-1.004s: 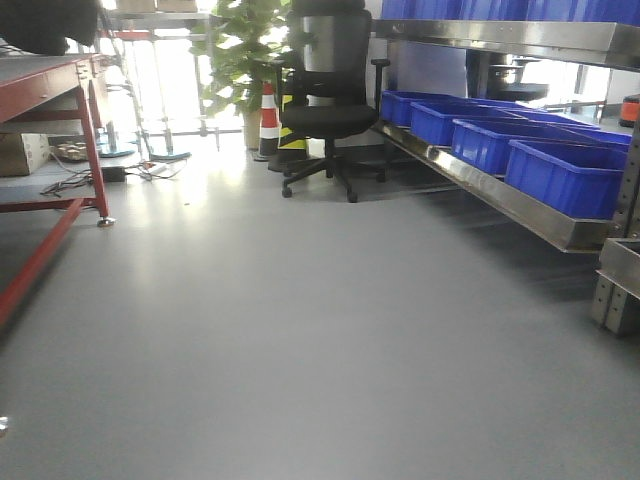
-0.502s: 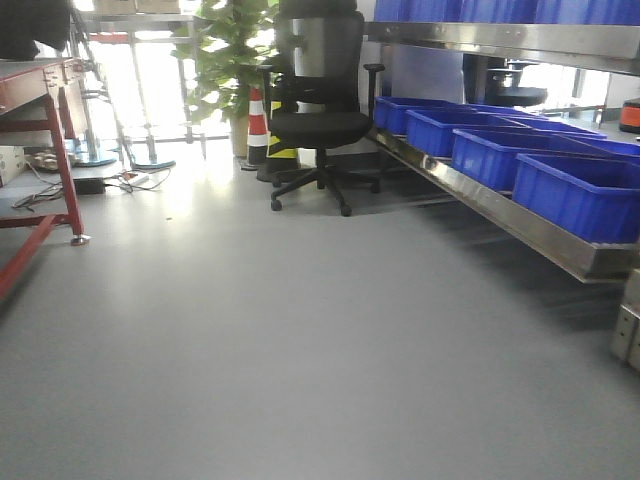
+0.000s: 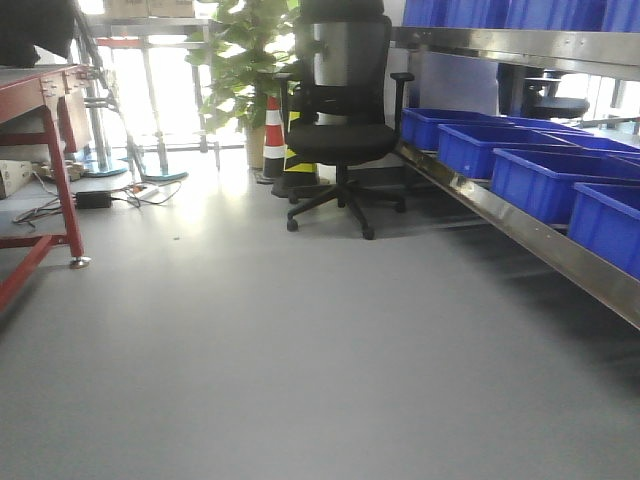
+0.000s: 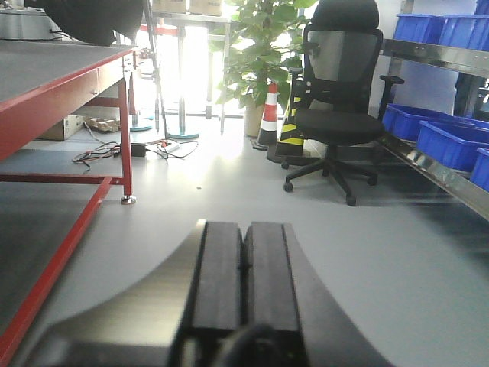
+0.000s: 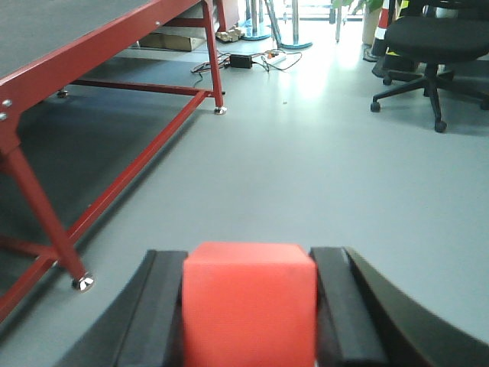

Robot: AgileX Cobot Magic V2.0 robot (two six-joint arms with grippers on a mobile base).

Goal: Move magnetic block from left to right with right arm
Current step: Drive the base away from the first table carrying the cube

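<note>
A workshop room with a smooth grey floor (image 3: 300, 380) lies bright under daylight that pours in from the far end. Nearest in the right wrist view, the dark two-jawed right gripper (image 5: 249, 258) is clamped on the small matte red cube (image 5: 249, 313), one black jaw pressed flat against each side face. The magnetic block sits squarely between them, lifted clear of the floor. It is out in the open aisle, with the red-painted steel workbench frame (image 5: 76, 55) off to its left. In the left wrist view the black left gripper (image 4: 244, 229) has its two flat jaws pressed together with only a thin seam between them and nothing held. It points down the aisle, alongside the edge of the same red bench. Further along the floor, past the foot of the bench's far leg, a tangle of black cables (image 3: 130, 195) trails across the floor toward the glare. Beyond the middle of the room a black mesh-backed office chair (image 3: 340, 140) stands on its five-star castor base. Just behind it is an orange-and-white striped traffic cone (image 3: 274, 130). A leafy green potted plant (image 3: 240, 60) rises beside the cone. Along the right edge of the floor runs a low stainless-steel shelf (image 3: 530, 238), which carries a row of blue plastic bins (image 3: 540, 180) set side by side and receding toward the back wall
</note>
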